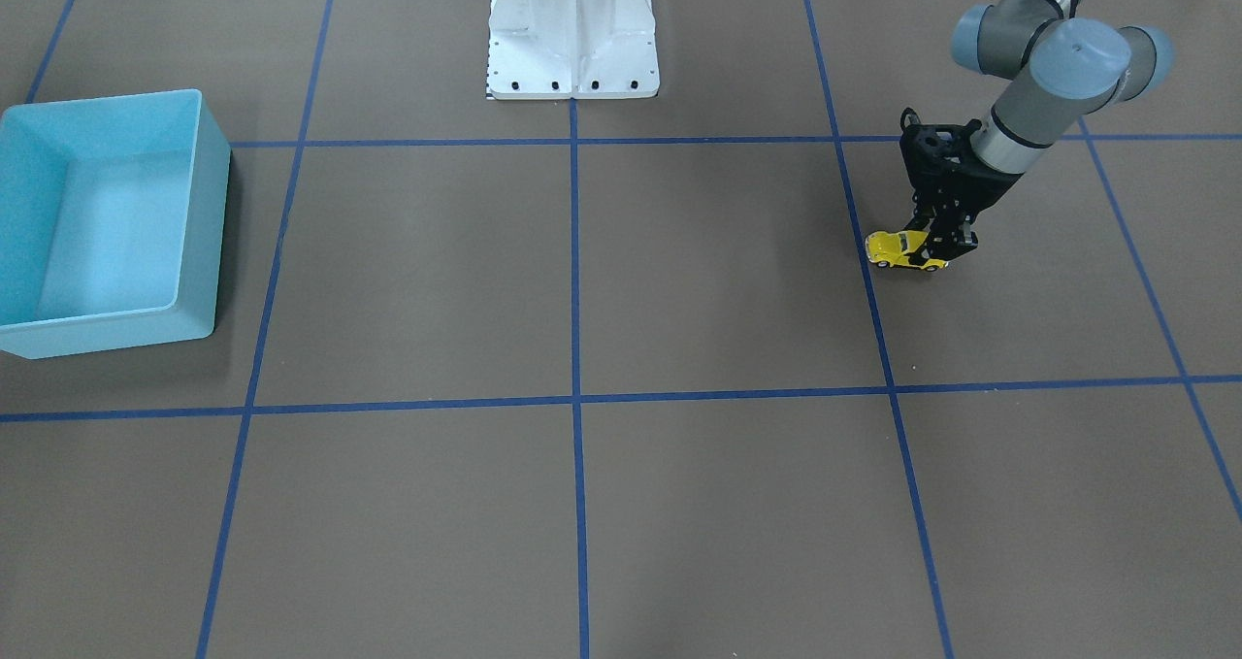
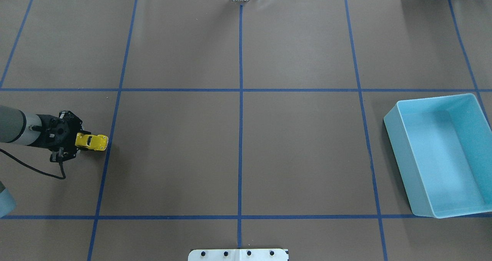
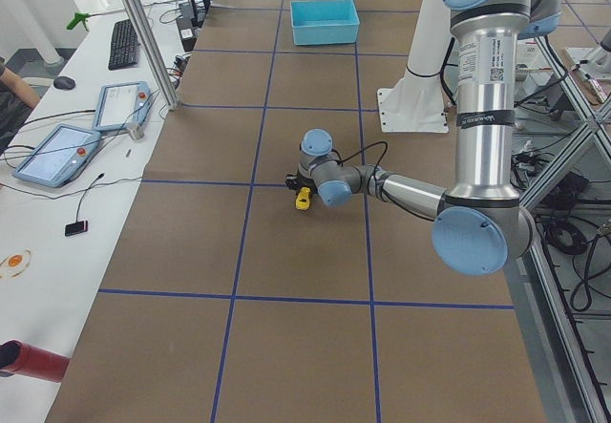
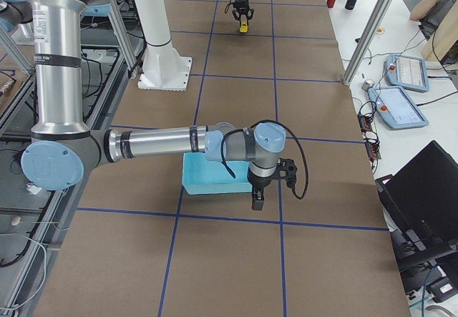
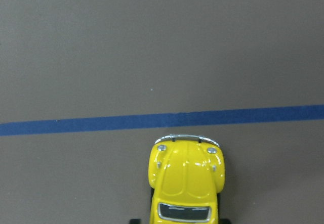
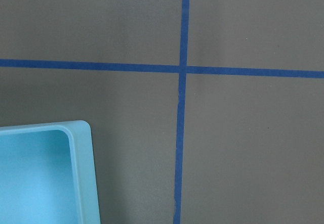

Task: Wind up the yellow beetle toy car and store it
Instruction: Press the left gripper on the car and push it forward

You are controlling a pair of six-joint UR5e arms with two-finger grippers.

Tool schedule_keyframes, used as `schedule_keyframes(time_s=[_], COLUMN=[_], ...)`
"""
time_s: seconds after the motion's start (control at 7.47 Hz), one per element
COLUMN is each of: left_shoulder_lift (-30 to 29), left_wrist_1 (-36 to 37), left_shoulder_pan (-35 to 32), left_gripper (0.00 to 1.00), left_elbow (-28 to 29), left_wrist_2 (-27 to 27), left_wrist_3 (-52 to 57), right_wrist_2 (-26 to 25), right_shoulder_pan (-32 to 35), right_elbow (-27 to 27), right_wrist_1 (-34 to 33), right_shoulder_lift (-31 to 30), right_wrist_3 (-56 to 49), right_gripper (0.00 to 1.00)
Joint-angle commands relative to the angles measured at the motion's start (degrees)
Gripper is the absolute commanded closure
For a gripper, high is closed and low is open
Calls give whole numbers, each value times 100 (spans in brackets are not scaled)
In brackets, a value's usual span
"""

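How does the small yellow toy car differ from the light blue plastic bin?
The yellow beetle toy car is tiny and rounded; the light blue rectangular bin is far larger. The car sits on the robot's left side, the bin on its right. The left gripper grips the car; nothing holds the bin. Both rest on the brown table.

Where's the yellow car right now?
Overhead view, far left: the yellow beetle toy car sits in the left gripper, beside a blue tape line.

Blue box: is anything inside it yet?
Empty. The blue box shows only its bare floor; the yellow car is across the table, in the left end effector.
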Motion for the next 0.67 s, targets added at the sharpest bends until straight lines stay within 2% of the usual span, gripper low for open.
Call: schedule_keyframes(time_s=[0.0, 0.13, 0.54], left_shoulder_lift=[35, 35, -53], left_wrist_1=[-797, -966, -994], left_shoulder_pan=[13, 39, 75], left_gripper=[87, 91, 91], left_elbow=[30, 48, 231], left_wrist_2=[-34, -52, -534], left_wrist_3=[-997, -1107, -1055], right_wrist_2=[0, 0, 0], right_shoulder_pan=[0, 0, 9], right_elbow=[2, 2, 2], right_wrist_1=[0, 0, 0], right_shoulder_lift=[-3, -3, -12], right_wrist_3=[3, 3, -6], right_gripper=[0, 0, 0])
